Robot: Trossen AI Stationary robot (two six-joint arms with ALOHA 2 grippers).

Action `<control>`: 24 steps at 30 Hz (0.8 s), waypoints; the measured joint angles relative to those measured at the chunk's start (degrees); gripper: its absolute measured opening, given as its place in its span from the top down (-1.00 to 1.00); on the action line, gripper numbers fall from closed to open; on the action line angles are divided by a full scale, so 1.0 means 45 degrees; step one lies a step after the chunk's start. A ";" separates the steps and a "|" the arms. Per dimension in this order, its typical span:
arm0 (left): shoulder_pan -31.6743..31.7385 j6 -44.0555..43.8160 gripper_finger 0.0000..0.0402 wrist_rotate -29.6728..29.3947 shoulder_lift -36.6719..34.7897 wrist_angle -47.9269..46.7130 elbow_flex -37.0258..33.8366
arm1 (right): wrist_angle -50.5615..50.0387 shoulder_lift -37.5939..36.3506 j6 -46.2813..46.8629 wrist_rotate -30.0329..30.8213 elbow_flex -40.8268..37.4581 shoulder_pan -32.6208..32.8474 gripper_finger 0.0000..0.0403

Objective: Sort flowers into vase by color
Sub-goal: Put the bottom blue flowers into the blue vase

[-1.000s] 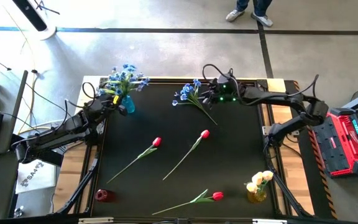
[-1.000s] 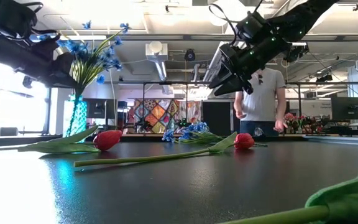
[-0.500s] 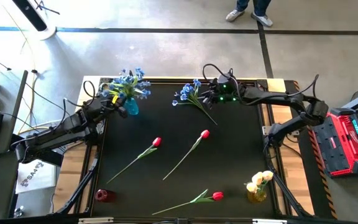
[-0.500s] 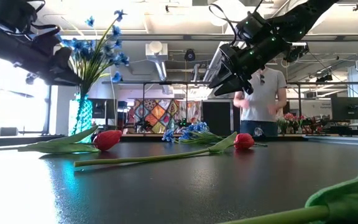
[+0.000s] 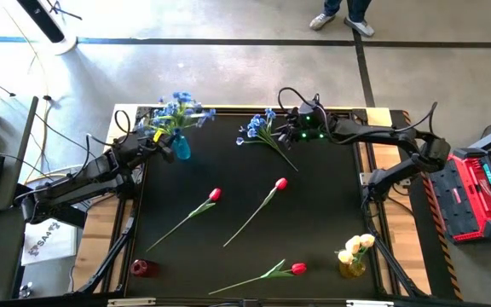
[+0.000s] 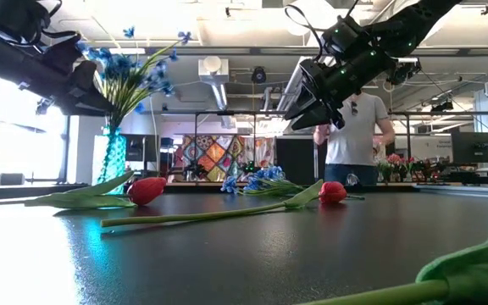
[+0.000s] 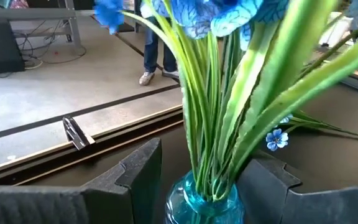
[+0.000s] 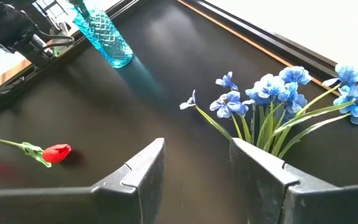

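A blue glass vase [image 5: 178,147] stands at the table's far left with a blue spray [image 5: 180,106] upright in it. My left gripper [image 7: 204,155] is open, one finger on either side of the green stems [image 7: 213,124] just above the vase's mouth [image 7: 202,200], touching neither. A second blue spray [image 8: 278,93] lies flat on the far middle of the table. My right gripper [image 8: 197,149] hangs open above its stem end, clear of it. Three red tulips [image 5: 214,195] [image 5: 280,183] [image 5: 297,269] lie on the table.
A small red vase [image 5: 143,268] stands at the near left corner. At the near right is a yellow vase [image 5: 352,267] holding pale yellow tulips [image 5: 356,247]. A person [image 6: 356,127] stands beyond the table's far edge. The table's wooden rim [image 5: 373,170] runs along the right.
The blue spray in the vase has swayed: its blossoms leaned toward the left arm and now stand more upright and spread. The blue vase has shifted a little toward the table's right. My right gripper has kept still.
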 joint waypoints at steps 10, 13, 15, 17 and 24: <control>0.0005 0.0010 0.05 0.1105 0.0000 -0.0054 0.0010 | 0.0000 0.0000 -0.0102 -0.0097 0.0000 0.0000 0.16; 0.0005 0.0019 -0.04 0.1004 0.0000 -0.0051 0.0010 | 0.0000 0.0000 -0.0102 -0.0197 0.0000 0.0000 0.16; 0.0005 0.0158 -0.11 0.0953 -0.0005 -0.0044 0.0010 | -0.0005 0.0000 -0.0102 -0.0279 0.0000 0.0000 0.16; 0.0019 0.0209 -0.17 0.0774 -0.0005 -0.0049 0.0010 | -0.0019 0.0000 -0.0102 -0.0285 0.0000 0.0000 0.16; 0.0019 0.0214 -0.25 -0.0125 -0.0005 0.0221 0.0010 | -0.0047 0.0000 0.0003 -0.0334 0.0000 0.0000 0.16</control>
